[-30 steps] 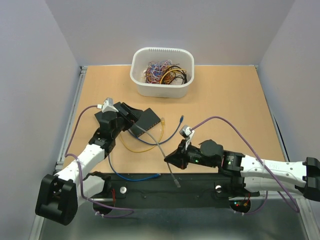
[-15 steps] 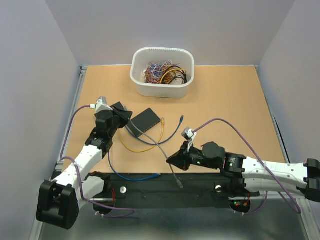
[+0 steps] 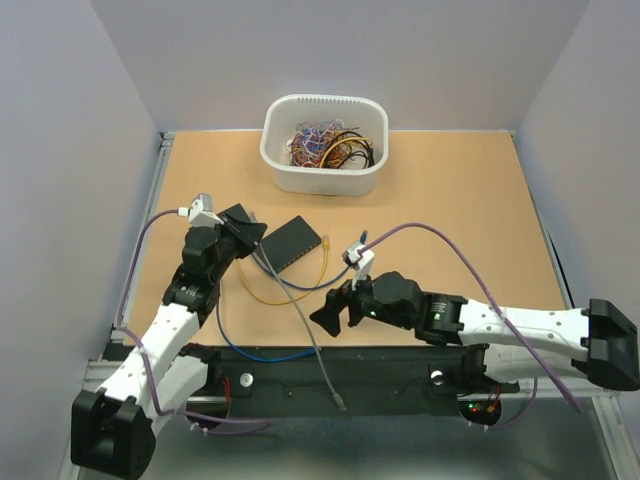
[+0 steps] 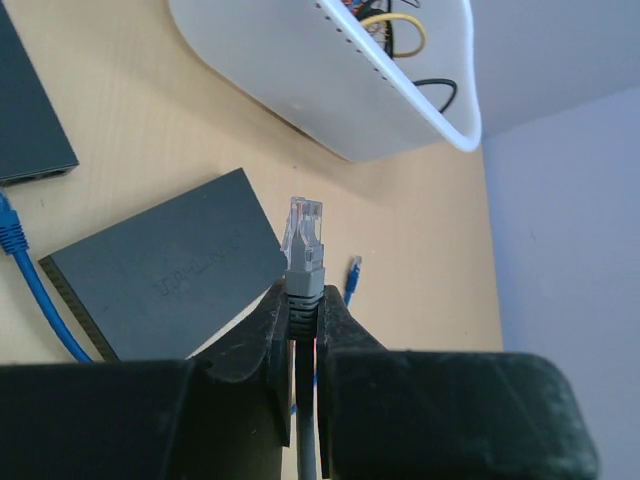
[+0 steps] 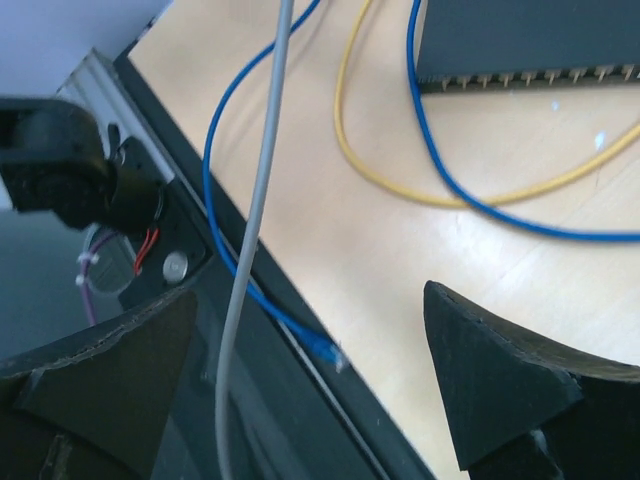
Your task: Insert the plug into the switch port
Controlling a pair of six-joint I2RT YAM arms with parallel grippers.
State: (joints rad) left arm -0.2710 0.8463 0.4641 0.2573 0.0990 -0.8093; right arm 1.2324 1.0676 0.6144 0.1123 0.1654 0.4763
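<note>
In the left wrist view my left gripper (image 4: 303, 297) is shut on the grey boot of a clear plug (image 4: 303, 225), which points up past the fingertips. Just left of it lies the dark switch (image 4: 160, 265), its port side hidden here. From above, the left gripper (image 3: 250, 235) sits at the switch's (image 3: 292, 243) left end. The grey cable (image 3: 305, 330) trails from it toward the near edge. My right gripper (image 3: 330, 312) stands wide open below the switch. In the right wrist view the grey cable (image 5: 250, 250) hangs loose between its jaws, and the switch's port row (image 5: 530, 75) shows at the top.
A white bin (image 3: 324, 178) of tangled wires stands at the back. A yellow cable (image 3: 265, 295) and blue cables (image 3: 260, 355) loop in front of the switch. A loose blue plug (image 5: 325, 350) lies at the black base rail (image 3: 400, 375). Another dark box (image 4: 30, 120) shows at the left wrist view's edge.
My left gripper shut on the plug and drew back slightly. My right gripper opened, let the grey cable go and moved left; the cable's free end dropped toward the near edge.
</note>
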